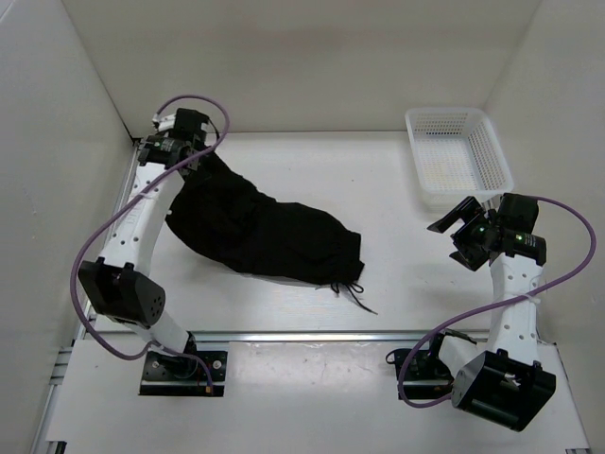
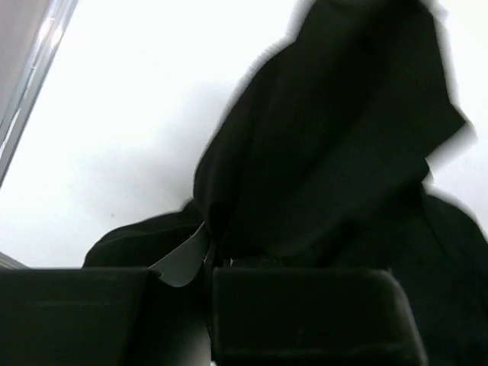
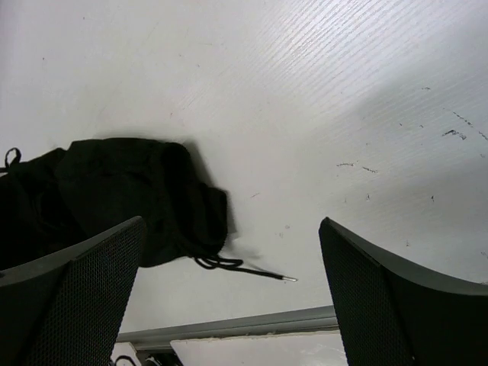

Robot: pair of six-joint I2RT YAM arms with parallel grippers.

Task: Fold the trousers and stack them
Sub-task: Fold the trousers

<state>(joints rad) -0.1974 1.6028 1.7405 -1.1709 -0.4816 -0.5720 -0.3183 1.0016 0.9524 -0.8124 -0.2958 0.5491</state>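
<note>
The black trousers (image 1: 269,232) lie bunched across the left and middle of the table, running from the far left down to the middle. Their thin drawstring (image 1: 357,295) trails out toward the front edge. My left gripper (image 1: 201,154) is shut on the far-left end of the trousers and holds it lifted; in the left wrist view the gripper (image 2: 206,263) has the cloth (image 2: 335,152) hanging from it. My right gripper (image 1: 452,238) is open and empty, well right of the trousers. In the right wrist view the gripper (image 3: 232,223) frames the waist end (image 3: 122,183) and drawstring (image 3: 244,267).
A white mesh basket (image 1: 446,113) stands at the back right, just behind my right gripper. White walls close in the table on the left, back and right. A metal rail (image 1: 312,336) runs along the front edge.
</note>
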